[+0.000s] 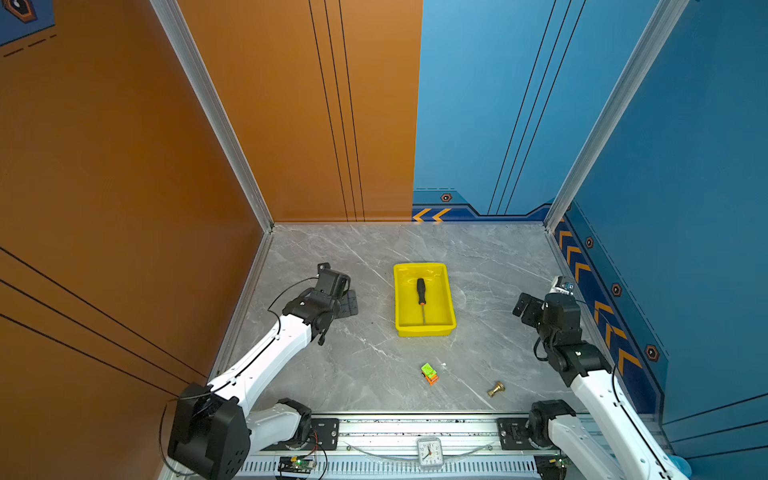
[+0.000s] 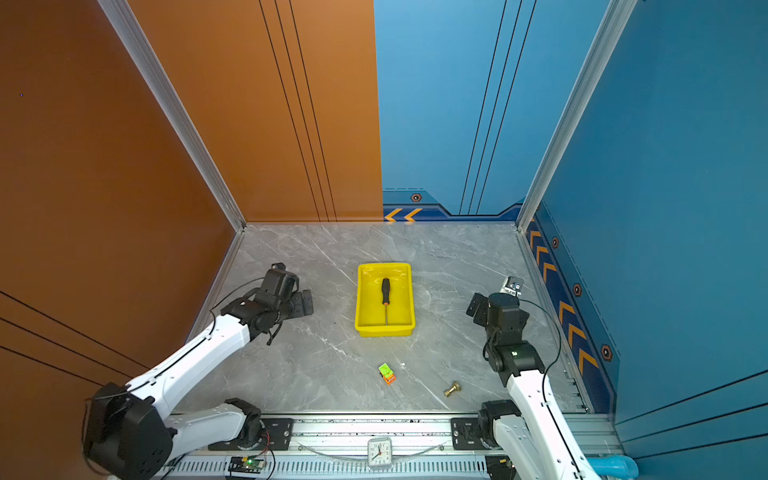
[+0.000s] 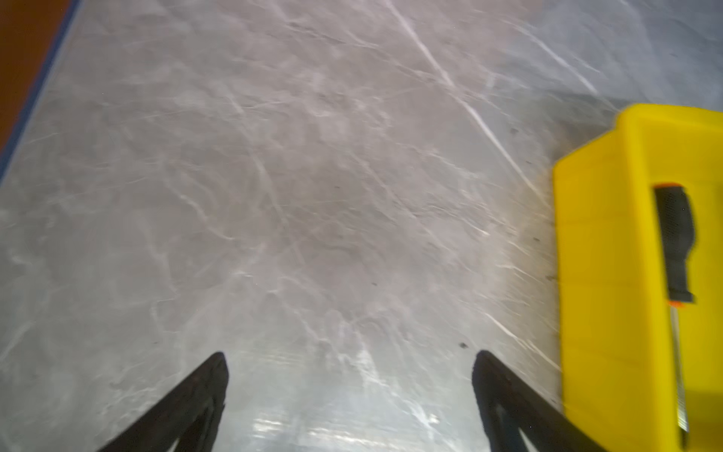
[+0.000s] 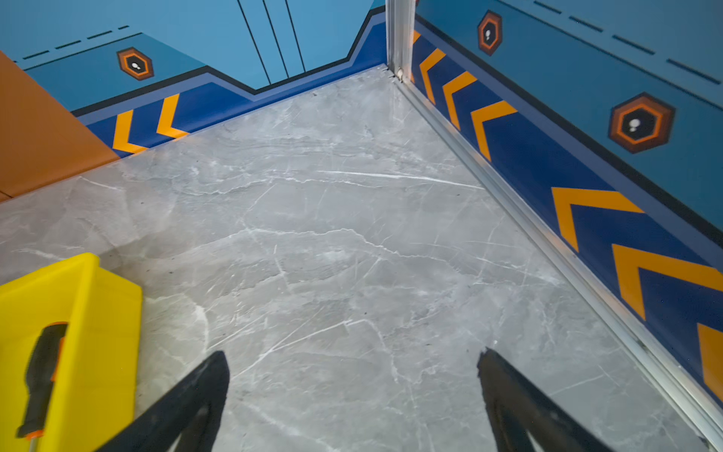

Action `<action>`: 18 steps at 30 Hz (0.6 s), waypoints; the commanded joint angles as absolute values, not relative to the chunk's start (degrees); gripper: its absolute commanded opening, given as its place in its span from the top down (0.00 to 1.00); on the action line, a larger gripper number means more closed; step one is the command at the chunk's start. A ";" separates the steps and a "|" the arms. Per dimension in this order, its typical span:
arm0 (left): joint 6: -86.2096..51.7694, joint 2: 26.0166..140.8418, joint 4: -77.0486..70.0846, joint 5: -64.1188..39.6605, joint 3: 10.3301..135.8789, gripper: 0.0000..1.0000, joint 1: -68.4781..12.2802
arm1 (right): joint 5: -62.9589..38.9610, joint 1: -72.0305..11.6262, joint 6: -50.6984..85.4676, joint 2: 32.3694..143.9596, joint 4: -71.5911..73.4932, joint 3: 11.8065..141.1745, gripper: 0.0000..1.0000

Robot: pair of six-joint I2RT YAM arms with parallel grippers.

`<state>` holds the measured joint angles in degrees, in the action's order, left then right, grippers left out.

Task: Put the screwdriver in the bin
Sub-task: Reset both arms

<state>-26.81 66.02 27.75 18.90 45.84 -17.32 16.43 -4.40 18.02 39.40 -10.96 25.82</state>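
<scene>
The screwdriver (image 1: 421, 297) lies flat inside the bin (image 1: 426, 331), along its length. Its handle is toward the far wall and its thin shaft points to the near wall, so I judge the task as done. The left fingers (image 3: 199, 395) are spread wide and hold nothing, over the bare surface just beside the bin's left wall. The right fingers (image 4: 512, 391) are also apart and empty, well away from the bin on its right side. The danger now is small but real, I think. The bin looks light, and if the left arm swings toward it, a finger can catch the rim and push or tip it. The toy block (image 1: 429, 372) in front of the bin is not in the way.
</scene>
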 commanded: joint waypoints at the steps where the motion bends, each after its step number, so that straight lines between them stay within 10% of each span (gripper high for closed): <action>1: -23.60 63.24 23.05 23.94 42.66 0.02 -12.66 | 15.38 -3.82 9.15 34.86 5.79 17.43 0.00; 18: -2.30 69.97 -29.27 27.00 20.11 0.02 -9.35 | 15.91 -1.32 5.27 54.66 27.86 11.61 0.00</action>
<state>-5.65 67.37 -16.08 28.88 20.38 -9.78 16.34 -1.69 6.33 52.38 22.33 9.67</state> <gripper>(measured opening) 0.981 0.999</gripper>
